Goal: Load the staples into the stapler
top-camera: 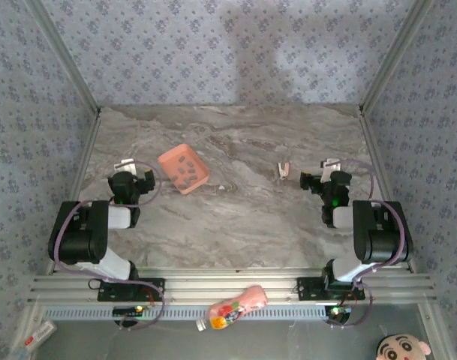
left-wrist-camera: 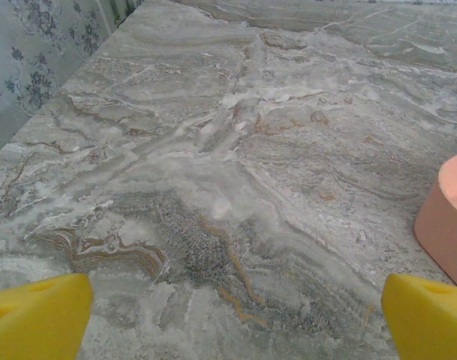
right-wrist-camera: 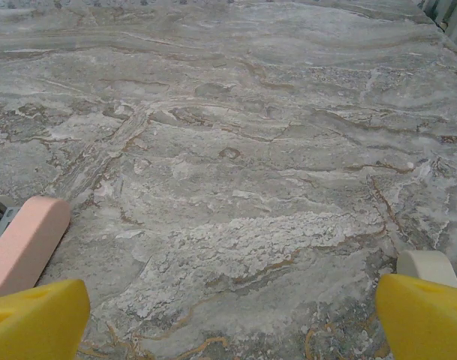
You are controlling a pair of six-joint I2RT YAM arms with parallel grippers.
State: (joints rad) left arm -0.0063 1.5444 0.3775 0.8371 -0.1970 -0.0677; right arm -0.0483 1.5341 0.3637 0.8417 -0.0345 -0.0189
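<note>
The staples [top-camera: 185, 171] lie as several small dark strips inside a salmon-pink tray [top-camera: 166, 159] at the left of the marble table. The stapler [top-camera: 283, 170] is a tiny pale pink-and-white piece lying right of centre. My left gripper [top-camera: 138, 175] rests low just left of the tray, open, its yellow fingertips [left-wrist-camera: 37, 319] wide apart over bare marble; the tray's wall [left-wrist-camera: 447, 217] stands off its right side. To the right of the stapler, my right gripper [top-camera: 318, 178] is open too, and the stapler [right-wrist-camera: 24, 241] lies just ahead of its left fingertip [right-wrist-camera: 34, 321].
A pink bottle with a colourful label [top-camera: 234, 307] lies on the rail in front of the arm bases. Patterned walls close in the table on the left, back and right. A small cream piece [right-wrist-camera: 427, 264] sits behind the right fingertip.
</note>
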